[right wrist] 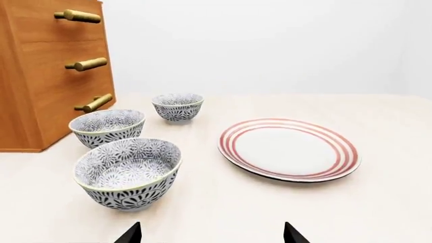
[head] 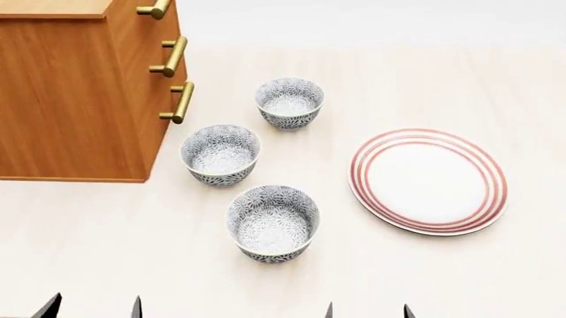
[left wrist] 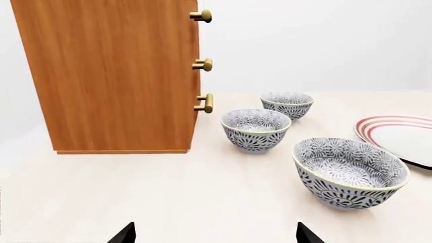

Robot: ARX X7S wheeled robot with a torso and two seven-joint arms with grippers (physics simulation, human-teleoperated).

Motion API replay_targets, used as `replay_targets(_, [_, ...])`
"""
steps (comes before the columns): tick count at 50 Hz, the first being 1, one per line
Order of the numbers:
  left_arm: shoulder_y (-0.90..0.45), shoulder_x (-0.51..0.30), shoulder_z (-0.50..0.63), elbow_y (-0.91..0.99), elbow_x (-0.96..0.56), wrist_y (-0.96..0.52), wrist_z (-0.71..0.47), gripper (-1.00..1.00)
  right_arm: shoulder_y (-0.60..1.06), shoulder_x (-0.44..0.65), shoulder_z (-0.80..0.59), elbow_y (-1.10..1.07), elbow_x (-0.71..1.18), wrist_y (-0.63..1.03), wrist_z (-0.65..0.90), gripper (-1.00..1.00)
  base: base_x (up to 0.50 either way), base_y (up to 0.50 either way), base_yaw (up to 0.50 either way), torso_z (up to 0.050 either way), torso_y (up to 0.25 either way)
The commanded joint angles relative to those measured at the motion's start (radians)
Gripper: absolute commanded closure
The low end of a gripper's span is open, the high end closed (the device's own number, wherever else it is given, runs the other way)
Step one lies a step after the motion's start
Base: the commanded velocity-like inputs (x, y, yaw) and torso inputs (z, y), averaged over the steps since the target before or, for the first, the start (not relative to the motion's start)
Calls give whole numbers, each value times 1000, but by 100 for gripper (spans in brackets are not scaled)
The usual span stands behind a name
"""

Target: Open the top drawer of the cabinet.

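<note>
Both grippers' fingers sit well short of the shut top drawer.

I see the cabinet at the far left of my head view, upright on the pale tabletop: orange-brown wood box, lighter top panel, front face turned to my right. Three stacked drawers, each with a brass bar handle. The top drawer is the uppermost one, handle at the cabinet's upper front edge. It looks shut, flush with the two below, as far as I can tell. Handles line up vertically in the left wrist view.
</note>
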Motion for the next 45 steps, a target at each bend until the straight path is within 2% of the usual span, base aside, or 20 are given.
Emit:
replay_targets(1, [-54, -60, -56, 401, -187, -471, -41, -100, 70, 39, 10, -382, 91, 396, 47, -100, 0, 0, 0, 0, 0])
replay_targets(4, [-155, -89, -69, 571, -236, -686, -94, -100, 159, 60, 31, -543, 147, 618, 80, -100, 0, 0, 0, 0, 0])
replay_targets(10, [-244, -104, -67, 698, -266, -815, -133, -100, 196, 81, 29, -675, 175, 743, 103, -100, 0, 0, 0, 0, 0])
replay_targets(27, [-191, -116, -60, 698, -256, -755, -131, -100, 137, 96, -9, -671, 153, 677, 104, -100, 23, -6, 0, 0, 0])
replay_targets(45, [-183, -135, -41, 691, -238, -742, -143, -100, 125, 119, -44, -671, 131, 657, 111, -100, 471, -174, 0, 0, 0])
